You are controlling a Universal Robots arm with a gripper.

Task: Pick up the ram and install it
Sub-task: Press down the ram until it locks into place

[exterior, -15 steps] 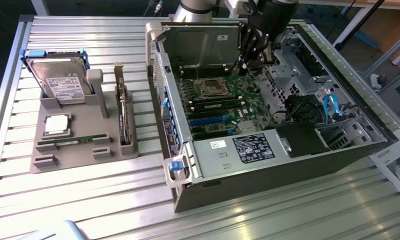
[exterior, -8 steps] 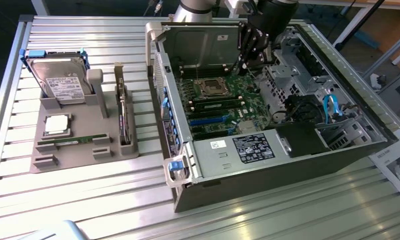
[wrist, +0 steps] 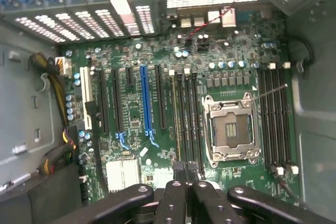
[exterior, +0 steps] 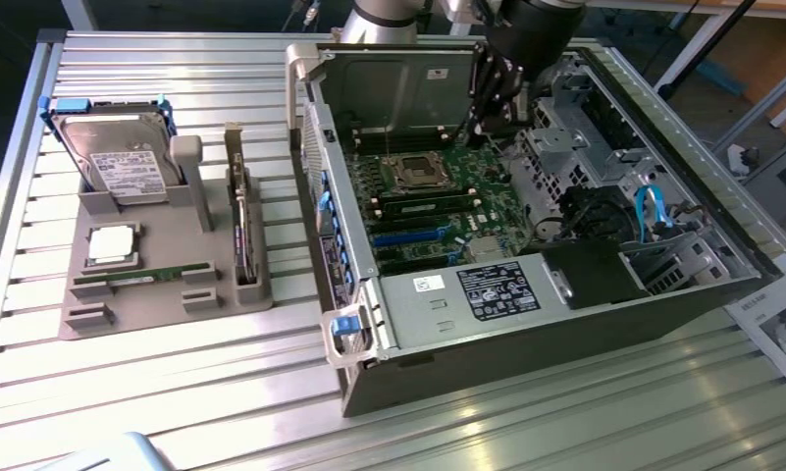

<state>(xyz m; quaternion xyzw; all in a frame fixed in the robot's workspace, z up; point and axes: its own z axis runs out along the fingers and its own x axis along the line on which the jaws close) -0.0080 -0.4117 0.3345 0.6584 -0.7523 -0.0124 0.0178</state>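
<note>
A ram (exterior: 144, 277) strip is seen lying flat in a near slot of the gray holder (exterior: 131, 316), at the exterior view's left and well apart from the open computer case (exterior: 497, 324). Even so, the pick-up is judged already done and the installing at least begun. Another strip is already seated in the case.

The gripper (exterior: 489, 123) is held inside the case, toward its far end, above the motherboard (exterior: 445, 191). In the wrist view the gripper (wrist: 186, 169) is seen with its fingers brought together, poised just over the near end of the memory slots (wrist: 186, 114) beside the empty processor socket (wrist: 231, 129). Nothing is seen clamped between them, and no contact with the board can be made out.
</note>
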